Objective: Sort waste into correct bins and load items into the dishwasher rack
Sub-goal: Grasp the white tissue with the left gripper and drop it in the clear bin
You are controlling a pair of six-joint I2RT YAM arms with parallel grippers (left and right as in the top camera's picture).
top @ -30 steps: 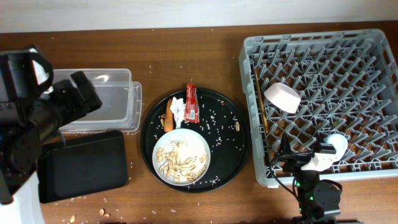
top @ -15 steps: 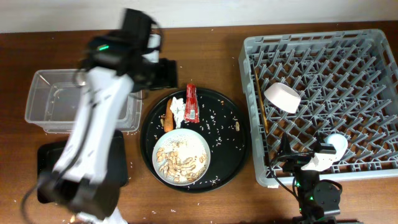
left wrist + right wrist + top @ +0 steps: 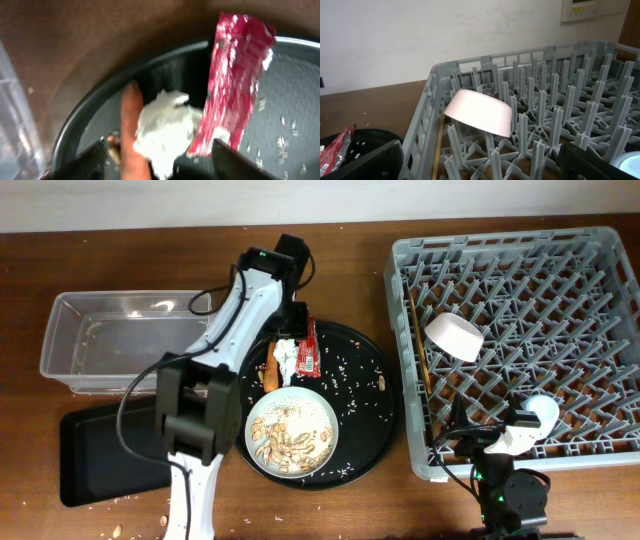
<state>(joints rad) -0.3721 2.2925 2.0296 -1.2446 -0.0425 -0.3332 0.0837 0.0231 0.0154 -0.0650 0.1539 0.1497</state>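
Observation:
My left gripper [image 3: 292,326] [image 3: 165,167] is open and hovers over the crumpled white tissue [image 3: 285,357] [image 3: 165,127] at the back of the round black tray. The tissue lies between the orange carrot piece [image 3: 270,375] [image 3: 134,125] and the red snack wrapper [image 3: 308,345] [image 3: 235,85]. The round plate [image 3: 292,432] holds beige scraps and rice. The dishwasher rack [image 3: 600,270] [image 3: 427,107] holds the pinkish-white bowl [image 3: 455,335] [image 3: 480,112], the chopsticks [image 3: 418,345] [image 3: 438,157] and the light-blue cup [image 3: 541,411] [image 3: 626,165]. My right gripper [image 3: 468,432] [image 3: 482,167] is open and empty at the rack's front edge.
The clear tub [image 3: 120,345] stands at the left and shows in the left wrist view [image 3: 15,125]. The shallow black tray [image 3: 100,470] lies in front of it. Rice grains are scattered on the round black tray [image 3: 375,415] [image 3: 300,75]. A wall runs behind the table.
My left arm has swung from the far left, over the clear tub, to the back of the round black tray above the tissue. The right arm has not moved.

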